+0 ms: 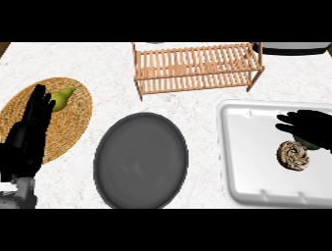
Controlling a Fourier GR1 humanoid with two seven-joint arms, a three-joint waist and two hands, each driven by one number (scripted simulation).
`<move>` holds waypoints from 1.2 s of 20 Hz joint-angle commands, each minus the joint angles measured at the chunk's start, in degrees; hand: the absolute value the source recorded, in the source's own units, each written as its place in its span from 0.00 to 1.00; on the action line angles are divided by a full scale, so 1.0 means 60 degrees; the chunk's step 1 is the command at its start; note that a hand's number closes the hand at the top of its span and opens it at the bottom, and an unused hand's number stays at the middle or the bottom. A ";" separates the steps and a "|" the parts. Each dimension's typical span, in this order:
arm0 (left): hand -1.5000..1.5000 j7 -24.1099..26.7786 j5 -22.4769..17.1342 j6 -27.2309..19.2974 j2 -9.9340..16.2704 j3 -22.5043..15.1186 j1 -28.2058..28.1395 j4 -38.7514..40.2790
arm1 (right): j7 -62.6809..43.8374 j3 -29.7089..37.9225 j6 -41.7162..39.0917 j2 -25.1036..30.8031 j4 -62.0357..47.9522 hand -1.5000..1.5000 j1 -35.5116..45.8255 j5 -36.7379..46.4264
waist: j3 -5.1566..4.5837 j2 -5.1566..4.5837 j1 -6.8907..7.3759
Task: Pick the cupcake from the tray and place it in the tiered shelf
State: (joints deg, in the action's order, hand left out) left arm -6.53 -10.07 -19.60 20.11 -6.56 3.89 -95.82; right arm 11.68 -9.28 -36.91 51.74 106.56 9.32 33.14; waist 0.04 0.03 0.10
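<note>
The cupcake [295, 155], with a brown and cream swirled top, sits in the white tray [249, 152] at the right. My right hand [319, 128] hovers over the tray just above and right of the cupcake, fingers spread toward the left and holding nothing. The wooden tiered shelf [196, 67] stands at the back centre with nothing on its slats. My left hand [30, 128] rests at the left edge, fingers straight and pointing up, over a woven mat.
A round woven mat [71, 117] with a green pear [62, 98] lies at the left. A dark grey plate [141, 159] sits in the middle front. A white appliance [293, 47] shows at the back right corner.
</note>
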 commanded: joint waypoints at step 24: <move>0.50 -0.0207 0.0496 0.1451 -0.0784 0.1234 0.0022 0.0062 | 0.3043 0.0163 0.2252 -0.2705 -0.4804 0.00 0.0841 0.4147 | -0.0004 -0.0017 0.0060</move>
State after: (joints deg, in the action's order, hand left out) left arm -7.63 -6.24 -12.92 15.26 -0.55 4.31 -95.29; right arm 28.52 -7.38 -26.21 39.37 83.71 11.18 55.27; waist 0.00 -0.02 0.19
